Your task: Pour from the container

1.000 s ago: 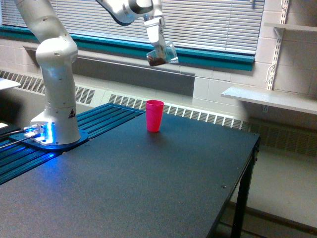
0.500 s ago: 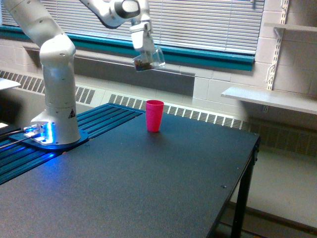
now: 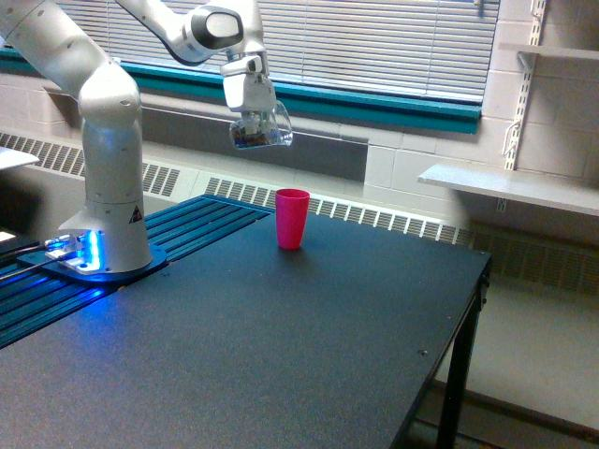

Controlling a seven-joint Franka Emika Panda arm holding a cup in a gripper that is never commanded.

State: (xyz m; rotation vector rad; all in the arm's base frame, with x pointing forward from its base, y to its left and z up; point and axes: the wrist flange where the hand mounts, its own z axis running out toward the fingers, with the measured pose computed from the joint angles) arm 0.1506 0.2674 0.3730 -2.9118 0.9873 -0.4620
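My gripper [image 3: 253, 120] hangs in the air, shut on the container [image 3: 262, 129], a small clear plastic cup with dark brown bits at its lower left. The cup is tipped sideways, its mouth toward the exterior view's right. It hovers well above the table, up and to the exterior view's left of the bright pink cup [image 3: 291, 218]. The pink cup stands upright on the black table [image 3: 281, 337] near its far edge.
The arm's white base [image 3: 103, 234] sits at the exterior view's left on a blue ribbed plate [image 3: 187, 224]. The table's right edge [image 3: 449, 355] drops to the floor. A window with blinds and a teal sill [image 3: 393, 105] runs behind.
The gripper with the clear cup has moved to the exterior view's left and lower, away from above the pink cup. The pink cup has not moved.
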